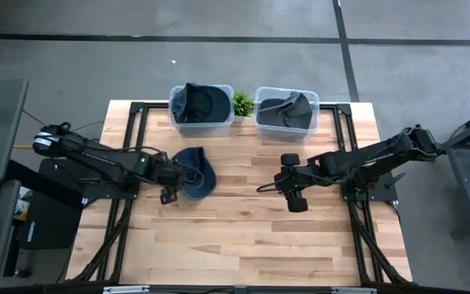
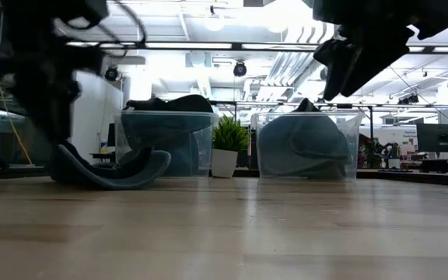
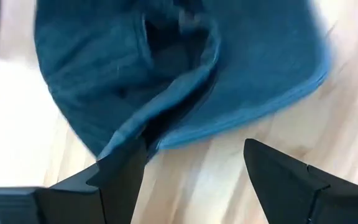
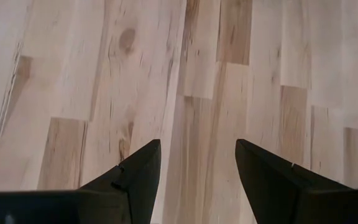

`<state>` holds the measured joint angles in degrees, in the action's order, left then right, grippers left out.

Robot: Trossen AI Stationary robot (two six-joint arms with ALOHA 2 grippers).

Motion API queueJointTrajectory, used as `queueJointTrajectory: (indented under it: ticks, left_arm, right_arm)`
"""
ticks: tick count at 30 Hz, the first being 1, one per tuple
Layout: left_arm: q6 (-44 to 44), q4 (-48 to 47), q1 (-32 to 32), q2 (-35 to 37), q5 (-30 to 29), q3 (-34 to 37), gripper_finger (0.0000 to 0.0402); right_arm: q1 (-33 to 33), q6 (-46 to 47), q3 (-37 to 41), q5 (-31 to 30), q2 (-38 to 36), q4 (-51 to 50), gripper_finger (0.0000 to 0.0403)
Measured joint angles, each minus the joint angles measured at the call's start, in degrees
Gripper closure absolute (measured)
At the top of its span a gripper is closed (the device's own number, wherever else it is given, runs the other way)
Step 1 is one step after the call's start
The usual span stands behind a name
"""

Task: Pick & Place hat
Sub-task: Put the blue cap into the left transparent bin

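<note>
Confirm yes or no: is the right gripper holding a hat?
No. In the right wrist view the right gripper is open over bare table, with nothing between its fingers.

We see a blue hat (image 1: 196, 171) on the pale wooden table (image 1: 243, 237); near its far edge, clear bins (image 1: 201, 121) hold dark hats beside a green plant (image 1: 243, 103).

In the left wrist view the blue hat (image 3: 166, 74) is smeared by blur and cut off at the picture's top edge. In the low view the left gripper (image 2: 49, 85) is a dark silhouette, and the right arm (image 2: 379, 39) runs off the top.
</note>
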<state>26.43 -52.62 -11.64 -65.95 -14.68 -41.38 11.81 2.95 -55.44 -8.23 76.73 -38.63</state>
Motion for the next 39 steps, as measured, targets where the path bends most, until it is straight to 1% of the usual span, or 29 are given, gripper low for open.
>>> queueJointTrajectory:
  ticks: [1,3,4,6,7,8,12,14,16,19,22,24,27,30,33,39]
  left_arm:
    - [2.0,0.1,0.0,-0.4,-0.1,-1.3,0.0134]
    - [10.0,0.4,0.0,-1.0,-1.6,-3.9,0.0134]
    - [16.5,-0.1,0.0,-1.4,-2.6,-5.1,0.0134]
    - [32.0,-0.7,0.0,-2.0,-4.1,-7.4,0.0134]
    - [39.1,-1.8,0.0,-2.1,-4.1,-8.2,0.0134]
    - [44.4,-3.2,0.0,-2.0,-3.8,-8.9,0.0134]
    - [55.7,-3.7,0.0,-2.0,-5.4,-9.6,0.0134]
    - [59.4,-3.5,0.0,-2.0,-7.1,-9.6,0.0134]
    - [61.1,-3.7,0.0,-2.0,-8.4,-9.6,0.0134]
    - [63.1,-4.8,0.0,-2.0,-7.9,-9.0,0.0134]
    - [67.4,-4.7,0.0,-2.0,-6.8,-6.2,0.0134]
    - [70.4,-4.6,0.0,-2.0,-5.6,-4.2,0.0134]
    - [75.0,-4.3,0.0,-1.7,-4.0,-1.5,0.0134]
    - [78.8,-3.0,0.0,-1.7,-5.1,0.1,0.0134]
    - [83.3,-1.4,0.0,-1.7,-6.4,1.1,0.0134]
    - [87.6,3.1,0.0,-1.8,-10.1,1.4,0.0134]
  right_arm:
    - [0.0,0.0,0.0,0.0,0.0,-0.1,0.0201]
    - [0.0,0.0,0.0,0.0,0.0,-0.3,0.0201]
    - [0.0,0.0,0.0,0.0,0.0,-0.4,0.0201]
    - [0.0,0.4,0.0,0.0,0.0,-0.7,0.0201]
    - [0.0,0.8,0.0,0.1,0.0,-0.9,0.0201]
    - [0.0,1.1,0.0,0.1,0.0,-1.1,0.0201]
    - [0.0,3.4,0.0,0.9,0.0,-1.3,0.0201]
    - [0.0,4.7,0.0,1.7,0.0,-1.4,0.0201]
    - [0.3,6.2,0.0,2.4,0.0,-1.4,0.0201]
    - [1.3,8.8,0.0,2.4,0.0,-2.8,0.0201]
    - [2.5,11.6,0.0,2.2,0.0,-6.1,0.0201]
    - [3.7,13.4,0.0,0.7,0.0,-8.8,0.0201]
    - [5.6,15.2,0.0,-3.4,0.0,-10.8,0.0201]
    - [7.3,15.9,0.0,-5.8,0.0,-10.4,0.0201]
    - [8.2,16.0,0.0,-5.6,0.0,-8.2,0.0201]
    - [9.7,15.1,0.0,-5.4,0.0,-5.3,0.0201]
